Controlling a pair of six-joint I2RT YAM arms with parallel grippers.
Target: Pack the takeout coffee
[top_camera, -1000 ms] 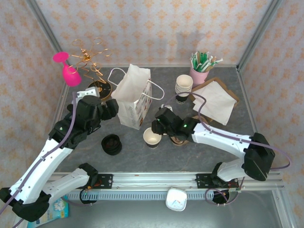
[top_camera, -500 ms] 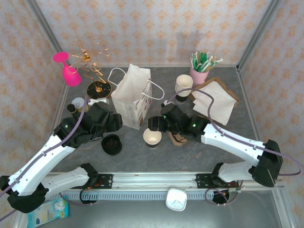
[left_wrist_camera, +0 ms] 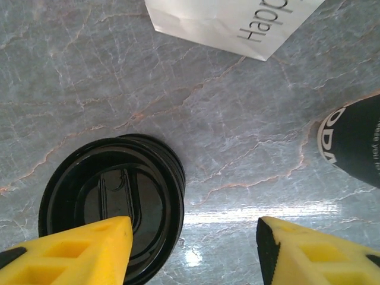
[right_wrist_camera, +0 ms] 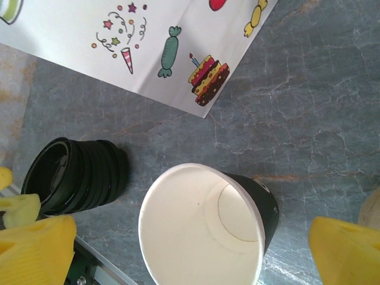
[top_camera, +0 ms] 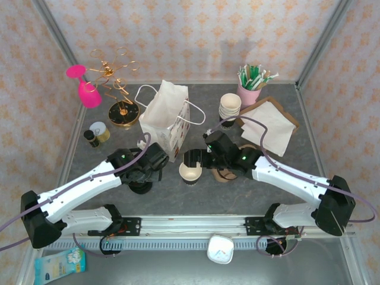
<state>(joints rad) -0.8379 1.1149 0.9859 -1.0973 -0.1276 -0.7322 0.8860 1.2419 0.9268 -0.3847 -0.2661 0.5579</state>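
Observation:
The takeout coffee cup (top_camera: pixel 190 172) is a single black paper cup with a cream inside (right_wrist_camera: pixel 205 231); it stands upright on the grey table with no lid on it. A stack of black lids (left_wrist_camera: pixel 113 202) sits to its left (right_wrist_camera: pixel 77 175). My left gripper (left_wrist_camera: pixel 193 237) hangs open low over the stack's right rim, one finger above the lids and the other above bare table. My right gripper (right_wrist_camera: pixel 190 255) is wide open just above the cup, its fingers well clear of both sides. The white paper bag (top_camera: pixel 166 119) stands open behind both.
At the back right are a stack of lidless cups (top_camera: pixel 230 105), a pink holder of straws (top_camera: pixel 249 89) and napkins on a brown tray (top_camera: pixel 270 124). A gold wire stand (top_camera: pixel 122 113), a pink glass (top_camera: pixel 88 89) and small jars (top_camera: pixel 98 132) sit at the back left.
My left arm swung from beside the bag down to the lid stack, its jaws narrowing. My right gripper's jaws opened wide near the cup, which stayed in place.

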